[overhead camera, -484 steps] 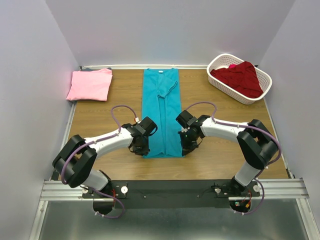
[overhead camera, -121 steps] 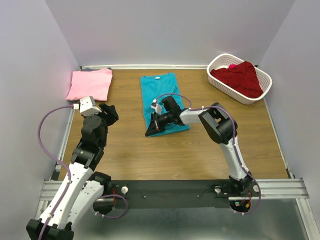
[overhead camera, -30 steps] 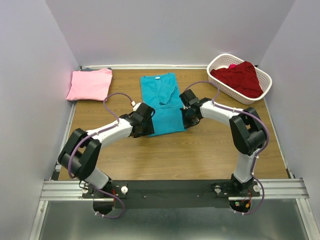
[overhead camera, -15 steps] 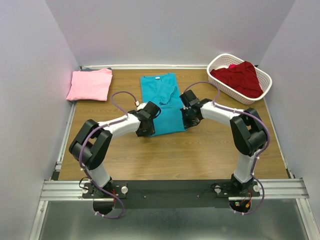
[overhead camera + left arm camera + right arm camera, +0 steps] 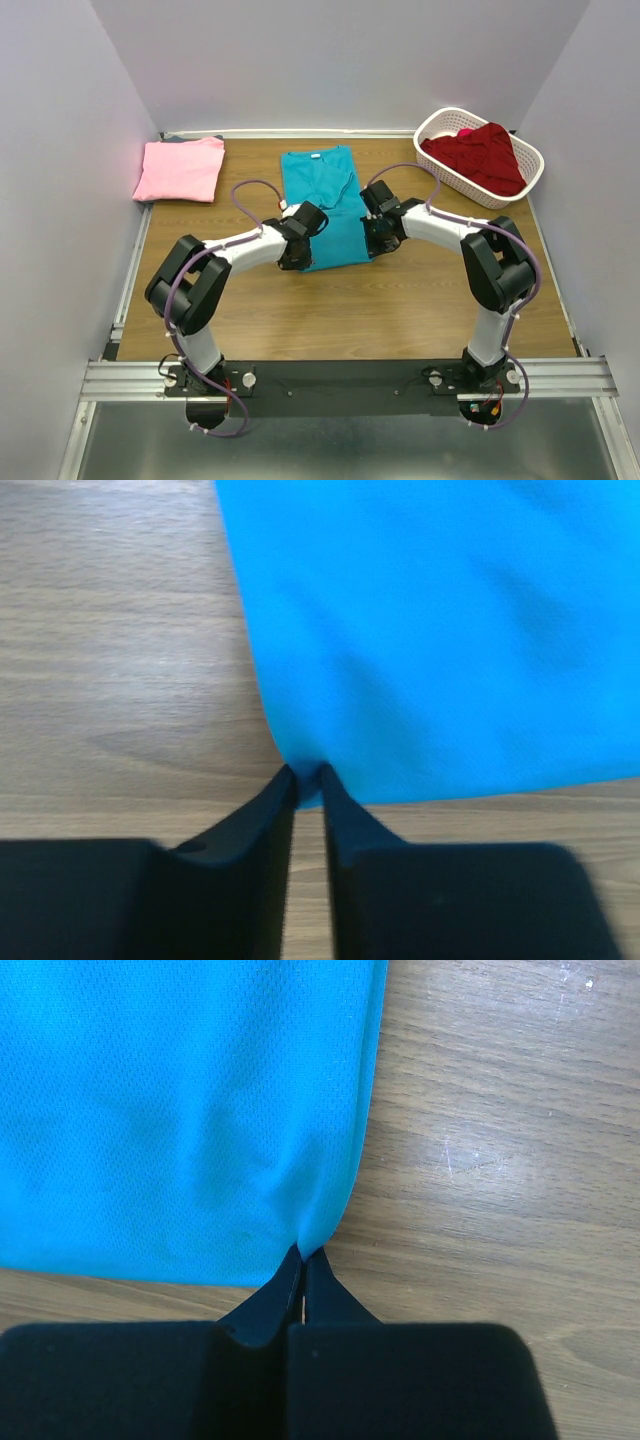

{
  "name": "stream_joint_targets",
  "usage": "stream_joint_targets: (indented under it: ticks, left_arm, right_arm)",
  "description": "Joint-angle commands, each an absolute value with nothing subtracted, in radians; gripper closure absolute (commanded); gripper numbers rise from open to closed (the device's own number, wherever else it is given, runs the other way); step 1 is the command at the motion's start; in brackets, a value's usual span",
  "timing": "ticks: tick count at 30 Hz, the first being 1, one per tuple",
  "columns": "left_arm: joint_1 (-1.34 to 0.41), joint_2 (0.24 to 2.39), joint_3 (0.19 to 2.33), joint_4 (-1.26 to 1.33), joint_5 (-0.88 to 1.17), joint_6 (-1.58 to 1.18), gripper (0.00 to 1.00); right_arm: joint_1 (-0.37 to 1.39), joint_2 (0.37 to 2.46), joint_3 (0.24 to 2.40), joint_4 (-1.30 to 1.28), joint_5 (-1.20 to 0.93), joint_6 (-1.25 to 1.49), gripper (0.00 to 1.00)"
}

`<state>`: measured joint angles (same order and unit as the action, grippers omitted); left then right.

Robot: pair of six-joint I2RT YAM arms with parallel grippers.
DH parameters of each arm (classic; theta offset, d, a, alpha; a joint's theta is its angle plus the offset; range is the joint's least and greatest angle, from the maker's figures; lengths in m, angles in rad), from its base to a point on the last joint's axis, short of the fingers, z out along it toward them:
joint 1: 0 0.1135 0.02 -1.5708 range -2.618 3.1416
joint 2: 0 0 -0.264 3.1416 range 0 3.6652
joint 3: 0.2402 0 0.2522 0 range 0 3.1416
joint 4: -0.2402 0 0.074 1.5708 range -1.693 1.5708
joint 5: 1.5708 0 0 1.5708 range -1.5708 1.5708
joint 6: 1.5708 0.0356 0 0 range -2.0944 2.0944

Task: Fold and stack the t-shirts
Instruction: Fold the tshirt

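Note:
The teal t-shirt point(image 5: 322, 200) lies folded into a short rectangle mid-table, collar at the far end. My left gripper point(image 5: 291, 262) pinches its near left corner; in the left wrist view the left gripper point(image 5: 308, 775) has its tips narrowly closed with teal t-shirt cloth point(image 5: 440, 630) tucked between them. My right gripper point(image 5: 372, 248) holds the near right corner; in the right wrist view the right gripper point(image 5: 303, 1253) is shut on the teal t-shirt point(image 5: 180, 1110). A folded pink t-shirt point(image 5: 180, 168) rests at the far left. The dark red t-shirt point(image 5: 480, 155) sits crumpled in the basket.
A white slotted basket point(image 5: 437, 122) stands at the far right corner. Bare wood table point(image 5: 330, 310) spreads between the teal shirt and the arm bases. Pale walls close in the left, back and right sides.
My left gripper has moved forward to the teal shirt's near left corner and closed its jaws on the cloth. The right gripper has moved forward too and is shut on the cloth.

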<state>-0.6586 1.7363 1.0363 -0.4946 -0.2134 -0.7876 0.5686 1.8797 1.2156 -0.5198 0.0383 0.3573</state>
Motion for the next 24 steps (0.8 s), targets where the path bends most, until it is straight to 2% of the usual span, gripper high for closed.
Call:
stream_joint_targets:
  ticks: [1,2,3,14,19,24]
  left_arm:
    - [-0.669,1.848,0.966,-0.531,-0.153,-0.776,0.88]
    - [-0.669,1.850,0.963,-0.532,-0.152,-0.773,0.92]
    - [-0.669,1.848,0.962,-0.529,-0.150,-0.773,1.00]
    - [-0.683,1.734,0.970,-0.615,-0.143,-0.735,1.00]
    - [-0.850,1.566,0.937,-0.776,-0.124,-0.764,1.00]
    - [-1.017,1.398,0.878,-0.859,0.044,-0.880,1.00]
  right_arm:
    - [0.580,1.948,1.137,-0.614,0.072,0.336,0.99]
    - [0.578,1.945,1.135,-0.614,0.078,0.336,0.99]
    - [0.578,1.942,1.135,-0.612,0.086,0.336,0.99]
    - [0.580,1.813,1.132,-0.673,0.089,0.305,0.99]
    - [0.597,1.662,1.054,-0.828,0.049,0.318,0.99]
    - [0.623,1.470,0.999,-1.012,-0.081,0.373,0.99]
